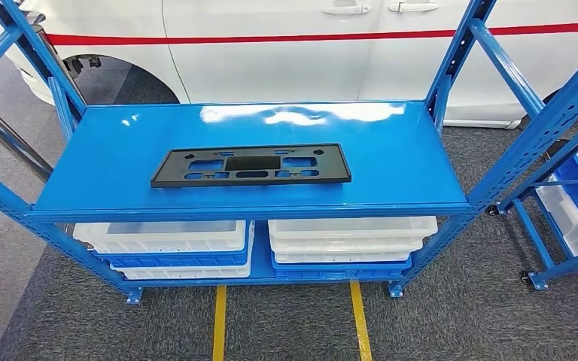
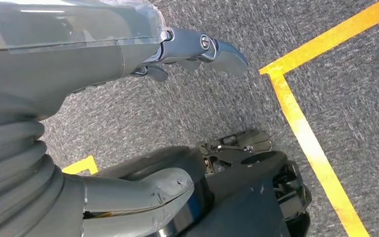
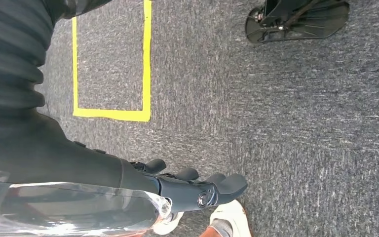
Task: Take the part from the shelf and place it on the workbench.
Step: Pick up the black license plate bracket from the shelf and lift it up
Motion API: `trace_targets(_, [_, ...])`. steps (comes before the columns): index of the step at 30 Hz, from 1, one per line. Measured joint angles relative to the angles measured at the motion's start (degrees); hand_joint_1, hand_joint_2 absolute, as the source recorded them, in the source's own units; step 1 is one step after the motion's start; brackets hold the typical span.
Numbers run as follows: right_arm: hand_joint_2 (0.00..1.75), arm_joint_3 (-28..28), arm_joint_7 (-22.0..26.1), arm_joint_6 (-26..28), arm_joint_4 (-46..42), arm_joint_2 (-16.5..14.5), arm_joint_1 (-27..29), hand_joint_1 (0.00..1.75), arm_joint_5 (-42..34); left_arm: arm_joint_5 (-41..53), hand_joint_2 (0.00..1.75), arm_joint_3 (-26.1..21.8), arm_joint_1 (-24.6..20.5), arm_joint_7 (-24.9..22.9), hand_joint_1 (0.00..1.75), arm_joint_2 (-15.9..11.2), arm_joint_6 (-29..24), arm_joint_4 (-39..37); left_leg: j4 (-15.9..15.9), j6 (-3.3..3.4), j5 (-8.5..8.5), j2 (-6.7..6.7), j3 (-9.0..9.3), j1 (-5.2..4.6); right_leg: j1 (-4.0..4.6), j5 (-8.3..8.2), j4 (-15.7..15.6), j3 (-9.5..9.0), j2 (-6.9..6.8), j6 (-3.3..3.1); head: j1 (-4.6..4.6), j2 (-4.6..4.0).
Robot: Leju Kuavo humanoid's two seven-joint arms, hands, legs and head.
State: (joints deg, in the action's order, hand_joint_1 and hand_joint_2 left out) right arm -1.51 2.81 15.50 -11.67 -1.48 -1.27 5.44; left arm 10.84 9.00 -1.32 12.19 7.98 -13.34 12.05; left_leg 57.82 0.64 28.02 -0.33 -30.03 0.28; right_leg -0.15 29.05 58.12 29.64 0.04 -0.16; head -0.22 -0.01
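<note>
- Yellow tape lines [image 1: 219, 322] run on the grey carpet [image 1: 451, 316] at the bottom of the head view, closest to the camera.
- Above them, in the middle of the frame, stands a blue shelf [image 1: 391, 143].
- On its shiny top board lies the part [image 1: 251, 165], a flat black plate with cut-out holes. It lies flat, a bit left of the middle, and nothing touches it.
- Under the top board, white bins [image 1: 162, 237] and blue bins [image 1: 342, 268] sit in 2 stacks, side by side.
- Behind the shelf, across the top of the frame, is a white car [image 1: 271, 53] with a red stripe.
- At the right edge stands another blue rack [image 1: 564, 218] with bins.
- Left hand [image 2: 197, 52] hangs over the carpet, near the top middle of its wrist frame. Its fingers are loosely apart and hold nothing.
- Right hand [image 3: 192, 185] hangs over the carpet too, low in its wrist frame. Its fingers are spread a little and hold nothing.
- Someone's white shoe [image 3: 229, 217] is at the bottom edge there.
</note>
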Motion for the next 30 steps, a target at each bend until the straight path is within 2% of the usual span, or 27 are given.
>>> trace_targets(7, [1.75, -0.3, -0.8, 0.0, 0.5, -0.1, -0.2, 0.0, 0.6, -0.1, 1.75, 0.1, -0.1, 0.3, 0.0, 0.1, 0.7, -0.3, 0.0, 0.0, 0.0, 0.0, 0.0, 0.0, 0.0, 0.0, 0.0, 0.04, 0.0, 0.0, 0.0, 0.0])
trace_targets(10, [1.75, -0.4, 0.6, 1.1, 0.5, 0.0, -0.2, 0.0, 1.5, -0.5, 1.75, 0.1, -0.1, 0.7, 0.0, 0.1, 2.0, -0.4, 0.0, 0.0, -0.01, 0.0, 0.0, 0.0, -0.01, 0.0, 0.0, 0.02, 0.0, 0.0, 0.0, -0.01])
trace_targets(15, [1.75, -2.3, 10.4, 12.2, 0.5, 0.8, -0.4, 0.0, 7.0, -0.8, 1.75, 0.0, 0.0, 1.5, 0.0, 0.1, 4.0, -0.6, 0.0, -0.01, -0.01, 0.0, 0.0, 0.0, -0.01, -0.02, 0.0, 0.0, 0.01, 0.02, 0.0, -0.01])
trace_targets(18, [1.75, -2.8, 14.7, 15.2, 0.5, 1.9, -1.0, 0.0, 7.4, -0.7, 1.75, 0.0, 0.0, 1.5, 0.0, 0.1, 5.1, -0.7, 0.0, 0.01, -0.03, 0.0, 0.0, 0.0, -0.01, -0.02, 0.0, 0.01, -0.01, 0.02, 0.0, -0.01])
trace_targets(20, [1.75, -2.8, 19.2, 17.2, 0.5, 2.7, -1.5, 0.0, 6.8, -0.6, 1.75, 0.0, 0.0, 1.3, 0.0, 0.0, 6.4, -0.7, 0.0, 0.03, -0.05, 0.0, -0.04, -0.01, -0.03, -0.04, 0.0, 0.01, -0.02, 0.03, 0.0, -0.01])
trace_targets(23, [1.75, -2.4, 25.6, 18.5, -0.1, 3.8, -3.0, 0.0, 5.8, -0.1, 1.75, 0.0, 0.0, 1.0, 0.0, -0.3, 8.4, -0.8, 0.0, 0.03, -0.08, 0.04, -0.1, -0.02, -0.04, -0.11, 0.0, 0.05, 0.05, 0.06, 0.0, -0.01])
trace_targets(30, [1.75, -0.8, 31.4, 18.8, -2.8, 4.4, -7.0, 0.0, 8.1, 0.5, 1.75, 0.0, 0.0, 1.4, 0.0, -0.8, 8.8, -1.0, 0.0, -0.01, -0.22, 0.02, -0.1, -0.01, -0.04, -0.18, 0.0, 0.07, 0.01, 0.13, 0.0, -0.02])
